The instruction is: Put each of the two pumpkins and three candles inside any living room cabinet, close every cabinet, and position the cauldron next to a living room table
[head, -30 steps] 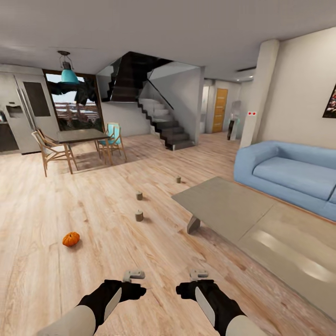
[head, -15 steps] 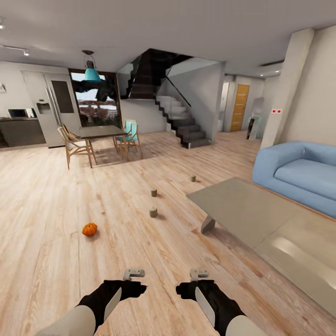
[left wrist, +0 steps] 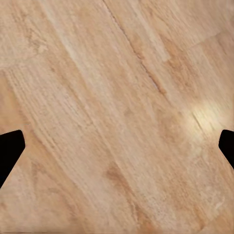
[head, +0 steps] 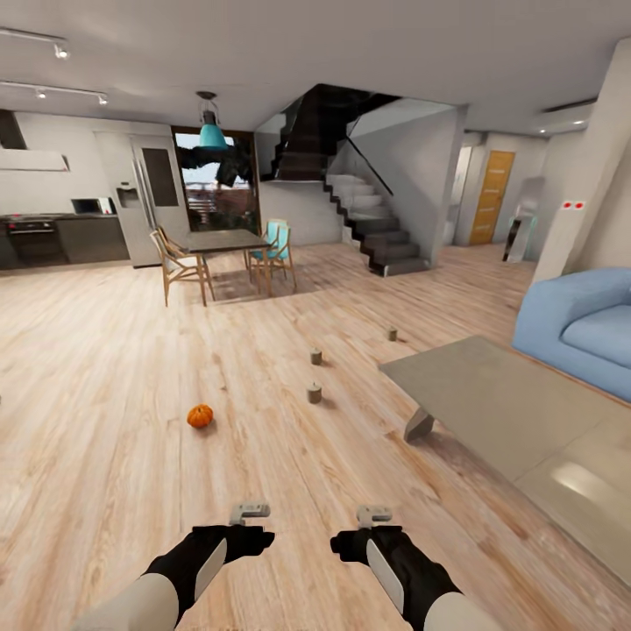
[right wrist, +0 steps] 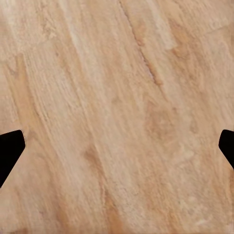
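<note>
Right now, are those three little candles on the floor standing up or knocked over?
Upright: each candle stands on its flat end on the floor.

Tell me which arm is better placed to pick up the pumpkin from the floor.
Probably the left: the pumpkin lies ahead on the left gripper's side, and both grippers are open and empty.

The blue sofa (head: 583,329) is cut off by the head view's right edge. The candles (head: 314,393) show small wicks on top. Wrist views crop the fingertips (left wrist: 9,148) at both side edges.
</note>
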Robot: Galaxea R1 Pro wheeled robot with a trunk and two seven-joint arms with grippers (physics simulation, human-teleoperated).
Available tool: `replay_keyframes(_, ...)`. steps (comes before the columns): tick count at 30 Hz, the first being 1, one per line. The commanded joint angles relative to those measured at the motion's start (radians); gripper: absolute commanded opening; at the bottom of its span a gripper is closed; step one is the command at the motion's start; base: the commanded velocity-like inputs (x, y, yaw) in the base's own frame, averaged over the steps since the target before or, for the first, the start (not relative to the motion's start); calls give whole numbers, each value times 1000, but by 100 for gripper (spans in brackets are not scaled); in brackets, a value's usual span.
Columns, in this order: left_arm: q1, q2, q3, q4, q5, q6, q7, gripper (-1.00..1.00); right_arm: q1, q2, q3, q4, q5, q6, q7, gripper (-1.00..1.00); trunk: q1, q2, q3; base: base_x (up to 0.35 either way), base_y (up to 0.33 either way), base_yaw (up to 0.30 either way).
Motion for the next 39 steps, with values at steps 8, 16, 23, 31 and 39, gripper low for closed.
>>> replay_keyframes(8, 0, 0, 0, -2, 1, 8, -2, 100, 0, 0, 3, -2, -9, 4, -7, 100, 0, 0, -10, 0, 0, 236)
replay_keyframes(16, 0, 1, 0, -2, 1, 7, -2, 100, 0, 0, 3, -1, -10, 4, -7, 100, 0, 0, -18, 0, 0, 235)
replay_keyframes(23, 0, 1, 0, -2, 1, 6, -4, 100, 0, 0, 4, 0, -10, 4, -7, 100, 0, 0, -26, -90, 0, 235)
replay_keyframes(31, 0, 1, -1, -3, 1, 6, -5, 100, 0, 0, 4, 0, -10, 4, -7, 100, 0, 0, -34, -119, 0, 235)
replay_keyframes(39, 0, 1, -1, -3, 1, 6, -6, 100, 0, 0, 4, 1, -10, 4, -7, 100, 0, 0, -43, -11, 0, 235)
